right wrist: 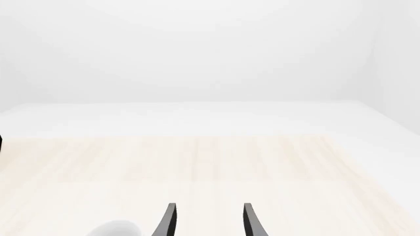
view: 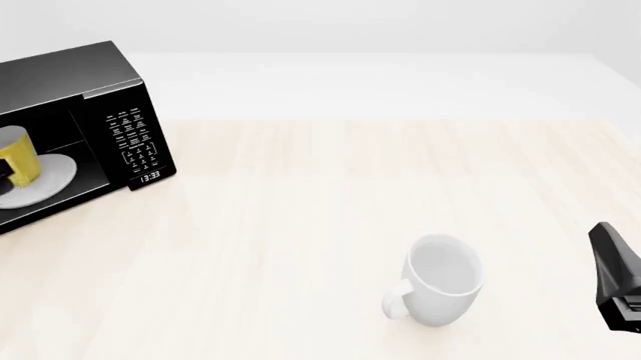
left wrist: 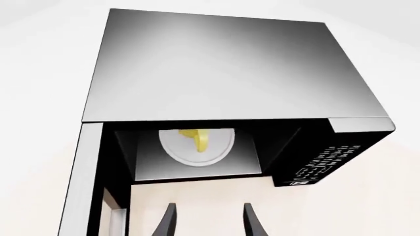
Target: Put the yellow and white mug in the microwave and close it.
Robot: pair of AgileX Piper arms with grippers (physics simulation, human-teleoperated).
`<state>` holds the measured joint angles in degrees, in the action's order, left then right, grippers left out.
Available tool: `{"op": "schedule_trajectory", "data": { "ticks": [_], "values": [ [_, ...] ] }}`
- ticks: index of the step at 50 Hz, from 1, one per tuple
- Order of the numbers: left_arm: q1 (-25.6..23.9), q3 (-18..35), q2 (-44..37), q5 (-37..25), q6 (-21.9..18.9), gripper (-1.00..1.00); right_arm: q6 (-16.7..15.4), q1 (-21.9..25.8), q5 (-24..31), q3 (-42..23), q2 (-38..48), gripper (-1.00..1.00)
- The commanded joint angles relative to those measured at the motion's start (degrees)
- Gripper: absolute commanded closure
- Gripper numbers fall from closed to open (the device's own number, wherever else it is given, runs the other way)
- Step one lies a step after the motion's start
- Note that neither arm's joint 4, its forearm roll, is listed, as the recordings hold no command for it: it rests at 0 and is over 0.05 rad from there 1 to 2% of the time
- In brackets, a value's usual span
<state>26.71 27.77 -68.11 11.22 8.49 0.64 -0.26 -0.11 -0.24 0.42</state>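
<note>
Pale wood-grain tabletop (view: 331, 195) under plain white surroundings. The yellow and white mug (view: 18, 159) stands on the white turntable plate (view: 50, 176) inside the microwave (view: 70, 79); placement judged complete. The door (left wrist: 82, 187) stands swung open at the cavity's side. Remaining step: closing. The left tool (left wrist: 208, 221) is released and empty, fingers apart, facing the cavity from outside. Recommended: bring it to the door's outer face, push near the free edge, sweep steadily until flush. The right tool (right wrist: 208, 220) is released, idle, near the all-white mug (view: 440, 279).
</note>
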Motion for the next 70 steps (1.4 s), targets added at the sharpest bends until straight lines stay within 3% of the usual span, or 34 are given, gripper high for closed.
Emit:
{"op": "schedule_trajectory", "data": {
  "ticks": [1,26,53,70],
  "values": [
    [-0.74,-1.15,8.95,-5.76,-0.32,-1.0,0.01,0.0,0.0,0.0,0.0,-1.0],
    [-2.17,4.84,28.55,-24.11,-0.02,-1.0,-0.01,0.01,0.0,0.0,0.0,-1.0],
    [-1.95,14.86,34.11,-34.23,0.1,-1.0,-0.01,0.0,0.0,0.0,0.02,-1.0],
    [1.44,19.7,35.49,-38.6,0.3,-1.0,0.0,0.02,0.0,0.0,-0.01,-1.0]
  ]
}}
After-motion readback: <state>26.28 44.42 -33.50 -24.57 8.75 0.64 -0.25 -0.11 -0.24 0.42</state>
